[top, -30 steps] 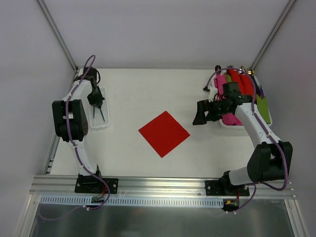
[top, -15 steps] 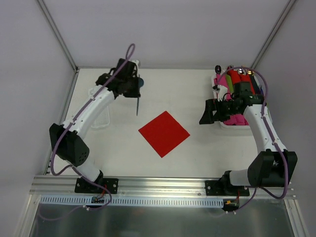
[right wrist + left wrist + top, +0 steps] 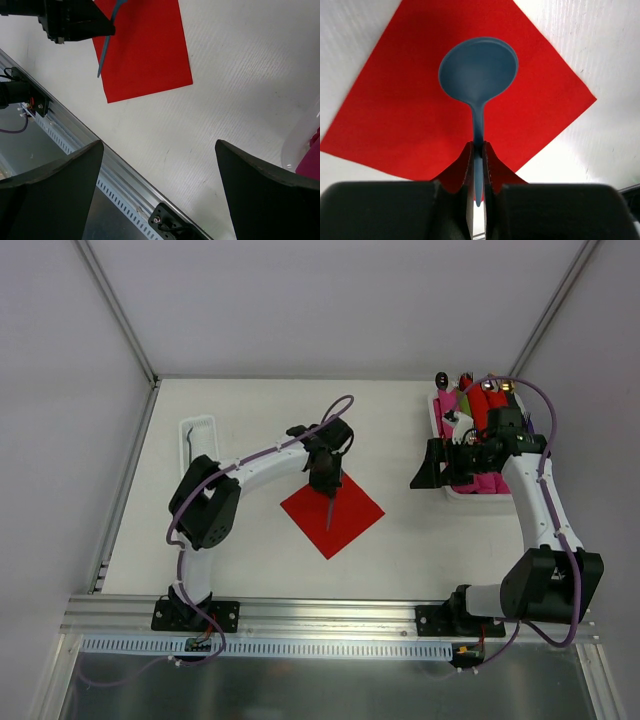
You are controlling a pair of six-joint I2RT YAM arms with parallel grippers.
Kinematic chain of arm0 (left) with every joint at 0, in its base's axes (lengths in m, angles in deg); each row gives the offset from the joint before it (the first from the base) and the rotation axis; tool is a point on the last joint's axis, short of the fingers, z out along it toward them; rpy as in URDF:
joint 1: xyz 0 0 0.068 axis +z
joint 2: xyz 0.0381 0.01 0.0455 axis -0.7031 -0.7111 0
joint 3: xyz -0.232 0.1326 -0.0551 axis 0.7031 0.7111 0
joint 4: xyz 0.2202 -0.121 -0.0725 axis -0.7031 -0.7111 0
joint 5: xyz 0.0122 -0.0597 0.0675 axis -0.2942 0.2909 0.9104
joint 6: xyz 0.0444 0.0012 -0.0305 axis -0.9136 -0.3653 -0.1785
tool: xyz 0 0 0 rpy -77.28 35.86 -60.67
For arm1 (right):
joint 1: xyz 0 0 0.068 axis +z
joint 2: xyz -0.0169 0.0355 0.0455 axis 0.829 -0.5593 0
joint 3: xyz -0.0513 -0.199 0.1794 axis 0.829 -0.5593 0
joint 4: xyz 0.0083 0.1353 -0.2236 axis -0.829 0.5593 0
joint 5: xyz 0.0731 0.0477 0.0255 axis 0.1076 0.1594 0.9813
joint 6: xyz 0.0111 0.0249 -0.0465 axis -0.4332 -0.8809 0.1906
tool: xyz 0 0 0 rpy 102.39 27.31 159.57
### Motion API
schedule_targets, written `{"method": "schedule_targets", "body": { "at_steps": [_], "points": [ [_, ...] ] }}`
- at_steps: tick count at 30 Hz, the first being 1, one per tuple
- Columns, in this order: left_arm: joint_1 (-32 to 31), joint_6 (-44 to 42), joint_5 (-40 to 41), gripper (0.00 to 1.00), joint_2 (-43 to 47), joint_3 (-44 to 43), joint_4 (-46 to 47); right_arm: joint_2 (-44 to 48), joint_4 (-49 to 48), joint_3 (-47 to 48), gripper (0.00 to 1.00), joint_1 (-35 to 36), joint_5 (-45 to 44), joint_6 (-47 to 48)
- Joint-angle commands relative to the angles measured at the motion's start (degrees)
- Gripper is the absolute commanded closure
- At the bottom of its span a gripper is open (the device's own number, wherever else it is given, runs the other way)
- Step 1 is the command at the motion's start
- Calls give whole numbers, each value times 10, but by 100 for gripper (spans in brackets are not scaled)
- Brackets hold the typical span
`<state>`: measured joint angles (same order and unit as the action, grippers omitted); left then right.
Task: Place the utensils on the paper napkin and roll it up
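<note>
Swinging over from the far left side, the left gripper [image 3: 328, 490] is now hanging above the middle of the table, and it was not there a moment ago. The right gripper [image 3: 420, 470] is sitting in almost the same spot as before.

Nearest to us, a metal rail [image 3: 320, 615] is running along the edge of the white table [image 3: 250, 560]. A bit farther in, the red paper napkin [image 3: 352, 508] is lying flat in the middle of the table, turned like a diamond.

The left gripper is pinching the thin handle of a blue spoon [image 3: 329, 512] tight between its jaws. In the left wrist view, the left gripper [image 3: 478, 150] is holding the blue spoon [image 3: 478, 70] with its round bowl pointing away, right over the red paper napkin [image 3: 395, 115]. I cannot tell if the spoon is touching the paper.

Off to the right, the right gripper is holding nothing, and its jaws are spread wide apart. In its own view, the right gripper [image 3: 159, 150] is looking at bare table, with the red paper napkin [image 3: 150, 55] and the blue spoon [image 3: 105, 50] farther away.

Just behind the right gripper, a white bin [image 3: 450, 492] is holding pink rolls [image 3: 443, 403] and red rolls [image 3: 478, 405]. At the far left, a clear tray [image 3: 205, 422] is resting on the table.
</note>
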<state>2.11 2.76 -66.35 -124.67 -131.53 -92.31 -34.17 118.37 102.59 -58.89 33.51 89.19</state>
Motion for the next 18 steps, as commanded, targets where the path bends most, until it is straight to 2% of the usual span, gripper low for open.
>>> {"method": "schedule_targets", "body": {
  "at_steps": [1, 18],
  "points": [
    [-8, 57, 10, 100, -17, -32, 14, 20, 11, 16, 1, -3, 18, -5],
    [-7, 68, 5, 100, -94, -72, 19, 16, 11, 5, 1, -4, 28, 3]
  ]
}}
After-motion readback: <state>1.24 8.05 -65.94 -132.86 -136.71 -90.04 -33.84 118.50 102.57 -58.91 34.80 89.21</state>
